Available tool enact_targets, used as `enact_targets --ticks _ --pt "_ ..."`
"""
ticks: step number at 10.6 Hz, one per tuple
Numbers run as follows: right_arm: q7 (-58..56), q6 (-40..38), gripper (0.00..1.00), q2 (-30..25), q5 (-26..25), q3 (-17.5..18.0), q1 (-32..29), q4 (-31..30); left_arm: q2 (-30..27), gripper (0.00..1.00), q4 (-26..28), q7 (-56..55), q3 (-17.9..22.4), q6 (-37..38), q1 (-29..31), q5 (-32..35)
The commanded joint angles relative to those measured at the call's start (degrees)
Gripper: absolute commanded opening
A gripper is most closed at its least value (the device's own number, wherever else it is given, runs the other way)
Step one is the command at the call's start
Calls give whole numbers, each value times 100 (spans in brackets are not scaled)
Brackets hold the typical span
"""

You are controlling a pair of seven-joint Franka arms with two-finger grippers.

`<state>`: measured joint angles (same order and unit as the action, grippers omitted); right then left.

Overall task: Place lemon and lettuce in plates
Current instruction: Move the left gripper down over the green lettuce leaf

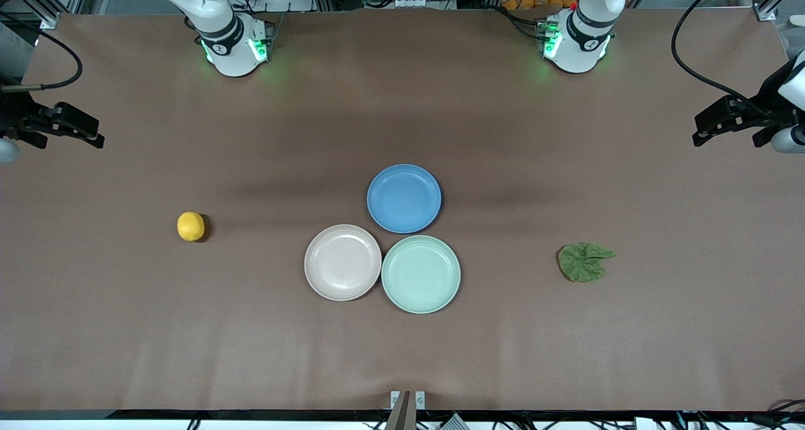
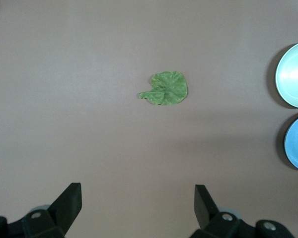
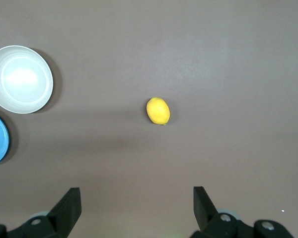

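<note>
- Both pairs of jaws are standing wide apart and holding nothing: the left gripper (image 2: pixel 136 206) is hanging high over the table's end on the left arm's side, and the right gripper (image 3: pixel 136 206) is hanging high over the end on the right arm's side.
- Judging by this, the task is sitting at its very start; neither item is being grasped, and all plates are lying bare.
- Under the left gripper, well apart from its fingers, the dark green wrinkly lettuce leaf (image 1: pixel 585 262) is lying flat on the brown table (image 1: pixel 566 354).
- Under the right gripper, likewise well apart, the small yellow oval lemon (image 1: pixel 190 226) is resting on the table.
- Between them, the pale beige-pink round plate (image 1: pixel 343 262) and the pale mint green round plate (image 1: pixel 421 274) are sitting touching at their rims, with a blue round plate (image 1: pixel 404 198) just beside both, farther from the front camera.
- Next, each gripper is probably needing to descend straight onto its item; the flat leaf is likely calling for a low pinch.
</note>
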<state>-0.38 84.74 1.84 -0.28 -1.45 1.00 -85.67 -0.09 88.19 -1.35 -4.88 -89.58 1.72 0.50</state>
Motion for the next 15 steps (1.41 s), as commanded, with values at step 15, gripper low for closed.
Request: enact_targets --ticks 15 --pt "11 -11 100 -17 -69 22 -21 -20 1563 100 453 -75 -145 -1622 -295 229"
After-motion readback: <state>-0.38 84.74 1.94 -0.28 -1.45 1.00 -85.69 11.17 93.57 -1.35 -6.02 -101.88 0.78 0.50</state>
